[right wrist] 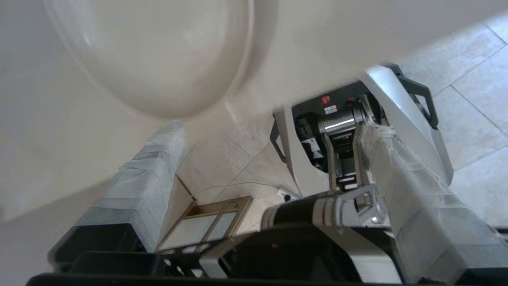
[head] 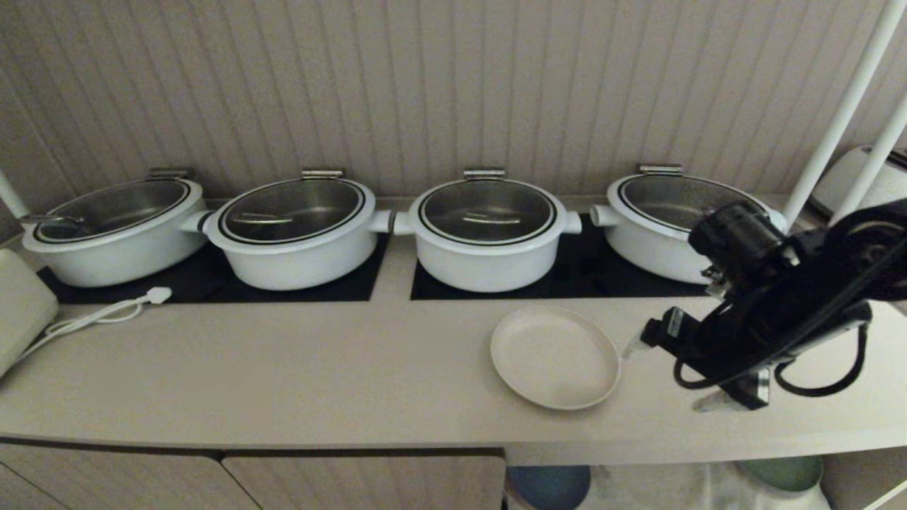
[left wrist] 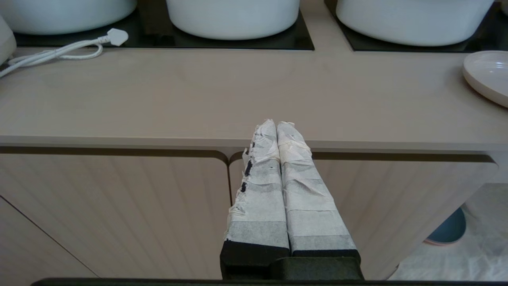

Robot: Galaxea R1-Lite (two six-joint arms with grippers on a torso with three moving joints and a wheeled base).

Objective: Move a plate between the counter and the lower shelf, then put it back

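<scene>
The plate (head: 555, 357) lies flat on the desk (head: 283, 368), in front of the third white pot (head: 487, 234) counted from my left, and nothing is gripping it. My right end effector (head: 662, 368) sits just to the right of the plate, its taped fingers (right wrist: 154, 167) spread wide apart and empty; in the head view one fingertip comes close to the plate's rim, though I cannot tell whether it touches. In my right wrist view the plate (right wrist: 158, 55) fills the upper left, beyond the left finger, and the floor shows through the gap between the fingers. My left end effector (left wrist: 278, 129) is parked low, out in front of the desk's front edge (left wrist: 119, 141) and the cupboard doors (left wrist: 111, 210) under it, its two taped fingers (left wrist: 262, 190) pressed together and holding nothing. Behind the plate, four white pots with glass lids stand in a row on black hob panels (head: 574, 280). Far to the left of the plate a white cable with a plug (head: 157, 295) trails across the desk. Below the plate, the lower shelf (head: 652, 489) with its white cloth holds a blue plate (head: 549, 485) and a green plate (head: 779, 471).
</scene>
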